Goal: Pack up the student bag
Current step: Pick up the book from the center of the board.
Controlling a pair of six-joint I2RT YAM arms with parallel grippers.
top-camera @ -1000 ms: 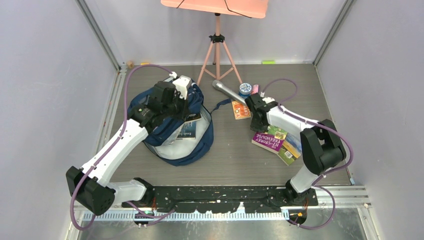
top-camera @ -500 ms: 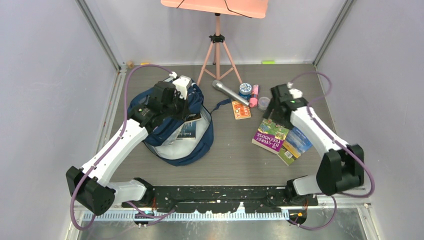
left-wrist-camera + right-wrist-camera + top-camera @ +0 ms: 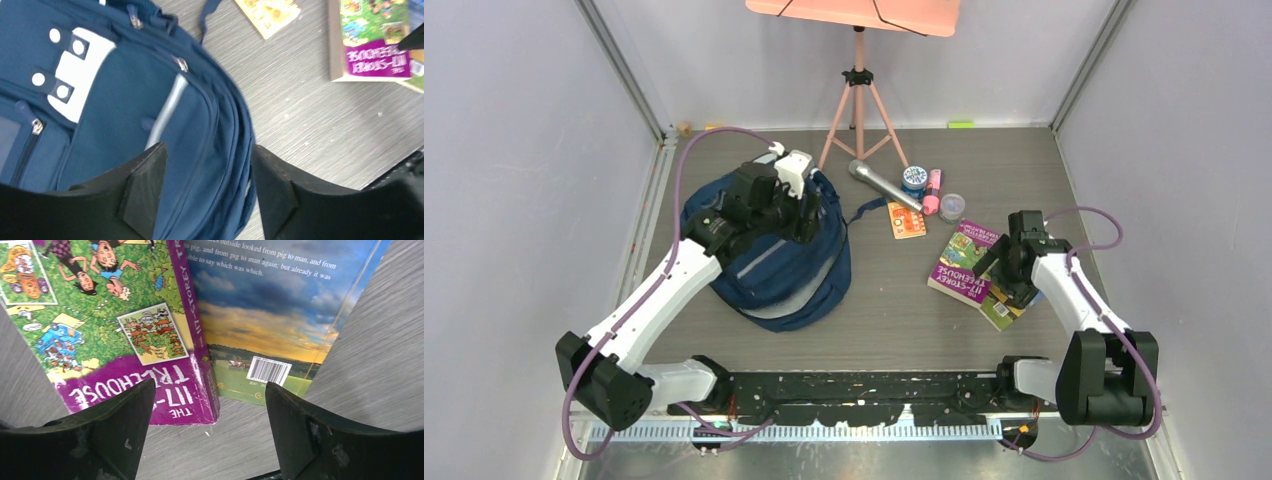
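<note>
The student bag (image 3: pixel 774 272) lies on the left of the table, navy blue, its flap down and a white patch (image 3: pixel 82 75) on its front pocket. My left gripper (image 3: pixel 808 224) hovers over the bag's right edge. It is open, with folds of blue fabric (image 3: pixel 210 165) below the gap and nothing gripped. My right gripper (image 3: pixel 1008 282) hangs open just above two books. A purple "Treehouse" book (image 3: pixel 125 340) lies partly over a landscape-cover book (image 3: pixel 280 310), and its corner sits below the left finger.
At the back middle lie a silver microphone (image 3: pixel 884 186), a blue jar (image 3: pixel 913 178), a pink item (image 3: pixel 932 192), a small clear pot (image 3: pixel 951 206) and a small orange book (image 3: pixel 906 220). A pink tripod stand (image 3: pixel 857 90) rises behind them. Walls close in on both sides.
My left gripper opened and the bag's flap dropped shut over the books inside. My right arm swung from the back items to over the two books, its jaws wide.
</note>
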